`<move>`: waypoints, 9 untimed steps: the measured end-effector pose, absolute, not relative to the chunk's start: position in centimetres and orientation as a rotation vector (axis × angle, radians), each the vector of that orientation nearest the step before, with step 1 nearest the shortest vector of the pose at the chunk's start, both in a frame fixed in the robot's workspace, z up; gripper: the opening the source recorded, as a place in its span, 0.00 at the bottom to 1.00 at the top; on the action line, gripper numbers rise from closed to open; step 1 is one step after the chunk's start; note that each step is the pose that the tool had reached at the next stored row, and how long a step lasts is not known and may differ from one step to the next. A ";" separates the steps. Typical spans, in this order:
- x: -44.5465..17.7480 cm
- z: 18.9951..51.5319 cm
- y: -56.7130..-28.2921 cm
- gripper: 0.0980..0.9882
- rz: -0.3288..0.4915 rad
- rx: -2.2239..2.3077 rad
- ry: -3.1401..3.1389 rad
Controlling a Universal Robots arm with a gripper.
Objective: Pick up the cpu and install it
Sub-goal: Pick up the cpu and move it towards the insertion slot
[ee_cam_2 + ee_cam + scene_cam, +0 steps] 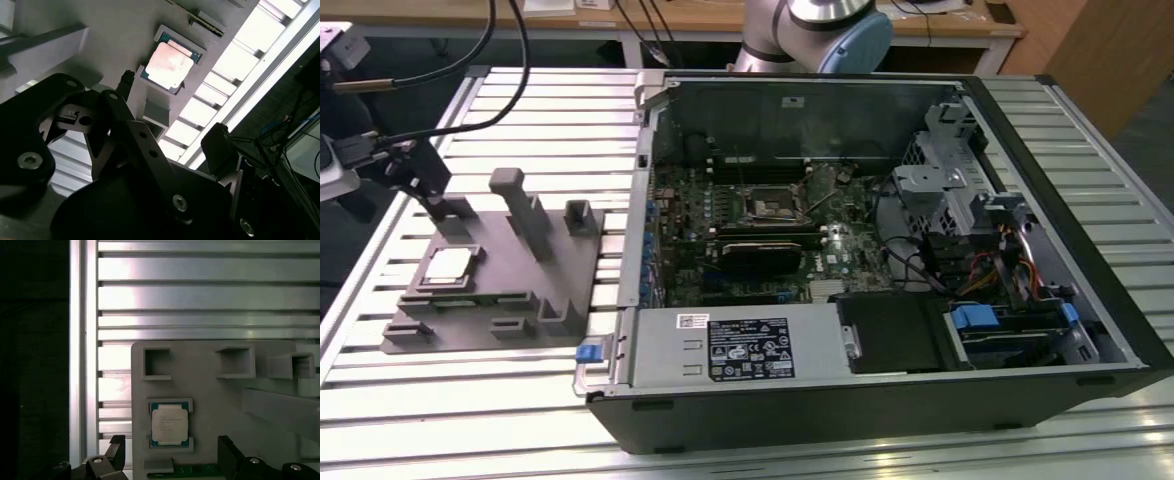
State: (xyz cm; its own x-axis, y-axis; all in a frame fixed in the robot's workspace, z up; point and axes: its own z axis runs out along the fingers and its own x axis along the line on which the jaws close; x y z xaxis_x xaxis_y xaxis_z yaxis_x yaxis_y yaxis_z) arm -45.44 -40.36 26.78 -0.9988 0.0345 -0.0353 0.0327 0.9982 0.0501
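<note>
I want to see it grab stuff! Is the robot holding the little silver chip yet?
No, the cpu lies flat in its pocket on the grey fixture, with the open gripper empty.

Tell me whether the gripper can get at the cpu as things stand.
Probably yes. The cpu lies uncovered, face up in its pocket on the grey fixture. The gripper hangs close by with its jaws wide apart, and nothing stands between them.

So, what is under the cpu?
The cpu lies flat in a shallow square pocket of the grey fixture, which rests on the slatted metal table. The pocket's floor and the chip's underside are covered by the chip itself.
</note>
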 end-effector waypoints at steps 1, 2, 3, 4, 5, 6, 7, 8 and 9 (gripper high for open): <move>-45.4 26.6 -40.4 0.81 0.077 0.052 3.104; -45.4 26.5 -40.4 0.81 0.077 0.052 3.104; -45.4 26.4 -40.4 0.81 0.077 0.052 3.104; -45.4 26.3 -40.4 0.81 0.077 0.052 3.104; -45.4 26.2 -40.4 0.81 0.077 0.052 3.104; -45.4 26.1 -40.4 0.81 0.077 0.052 3.104; -45.4 26.0 -40.4 0.81 0.077 0.052 3.104; -45.4 25.9 -40.4 0.81 0.077 0.052 3.104; -45.4 25.8 -40.4 0.81 0.077 0.052 3.104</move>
State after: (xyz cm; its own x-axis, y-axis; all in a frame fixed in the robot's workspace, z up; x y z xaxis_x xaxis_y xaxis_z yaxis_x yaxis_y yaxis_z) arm -45.43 -40.37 25.83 -0.9988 0.0345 -0.0353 0.0327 0.9982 0.0502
